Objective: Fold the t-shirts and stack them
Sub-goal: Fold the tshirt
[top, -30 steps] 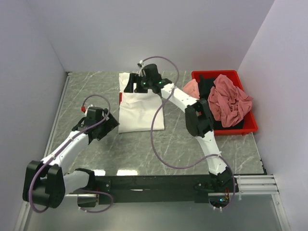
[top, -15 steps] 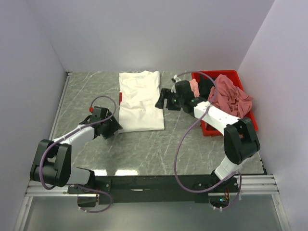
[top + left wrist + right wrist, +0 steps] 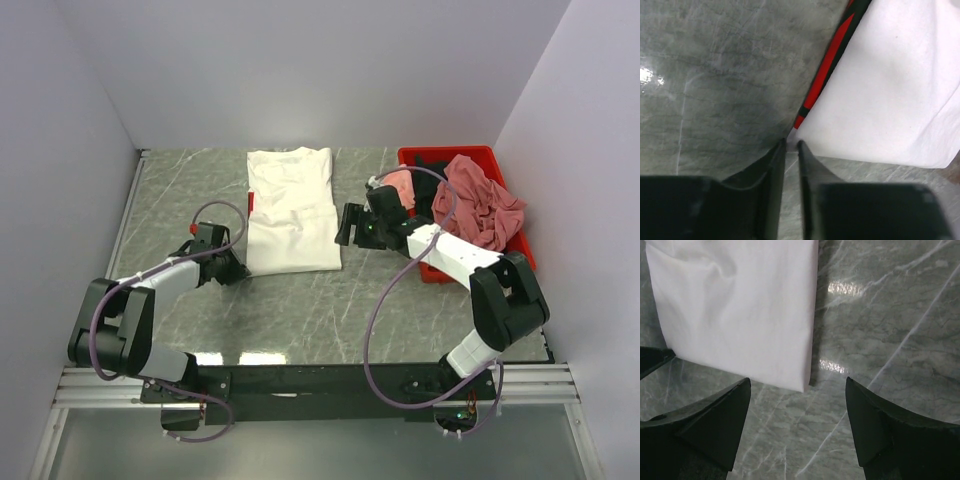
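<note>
A white t-shirt lies folded lengthwise on the marble table, with a strip of its red-and-black print showing along the left edge. My left gripper sits low at the shirt's near left corner. Its jaws are drawn almost together, with the corner of the white t-shirt at their tips. My right gripper hovers open just above the near right corner of the white t-shirt, nothing between its fingers. Pink, black and dusty rose t-shirts lie crumpled in the bin.
The red plastic bin stands at the right of the table, against the right wall. Bare marble lies to the right of the shirt and in front of it. Walls close the left, back and right sides.
My left gripper went from wide open to nearly shut at the shirt's near left corner. My right arm swung from the shirt's far end round to its near right corner.
</note>
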